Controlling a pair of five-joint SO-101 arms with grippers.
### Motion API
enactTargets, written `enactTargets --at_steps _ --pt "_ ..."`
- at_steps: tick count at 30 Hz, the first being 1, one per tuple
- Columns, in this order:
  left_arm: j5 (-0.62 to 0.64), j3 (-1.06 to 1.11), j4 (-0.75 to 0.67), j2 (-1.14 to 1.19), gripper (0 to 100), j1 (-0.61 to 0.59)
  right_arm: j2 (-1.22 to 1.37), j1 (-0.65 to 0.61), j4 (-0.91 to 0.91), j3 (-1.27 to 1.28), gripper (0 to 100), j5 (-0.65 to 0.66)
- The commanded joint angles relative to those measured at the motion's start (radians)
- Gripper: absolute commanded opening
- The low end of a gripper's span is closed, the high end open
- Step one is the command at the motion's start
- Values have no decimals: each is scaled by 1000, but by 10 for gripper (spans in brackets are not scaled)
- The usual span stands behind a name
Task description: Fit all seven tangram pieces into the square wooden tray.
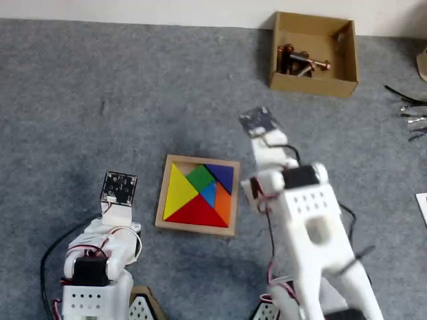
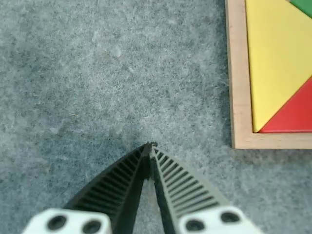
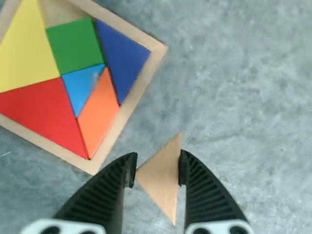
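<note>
While tight on plain triangle (image 3: 161, 187), right pincer (image 3: 157, 163) beside tray (image 3: 132, 95) edge; left pincer (image 2: 150, 147) clenched.

I work over a grey felt-like table covering (image 1: 100, 87). At its far side sits an open brown cardboard box (image 1: 312, 86) with copper-coloured metal parts (image 1: 300, 61) lying inside. Thin black cables (image 1: 408, 107) lie near the right edge.

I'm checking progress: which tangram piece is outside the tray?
The plain wood-coloured triangle, clamped in the right gripper off the corner of the tray. The six coloured pieces all lie inside the tray.
</note>
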Motion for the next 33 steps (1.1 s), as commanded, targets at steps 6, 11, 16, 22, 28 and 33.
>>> enactTargets --at_steps 6,11,16,22,28,33 --pt "-5 19 5 -5 5 -8 380 -160 82 -410 44 -9" --pt "-5 19 5 -5 5 -8 596 -223 82 -602 44 5" --pt "-5 19 5 -5 5 -8 750 -266 82 -757 44 78" --pt "-5 19 5 -5 5 -8 845 -282 81 -872 44 183" --pt "-5 19 5 -5 5 -8 947 -300 73 -947 44 308" --pt "-5 19 5 -5 5 -8 997 -343 73 -1001 44 356"
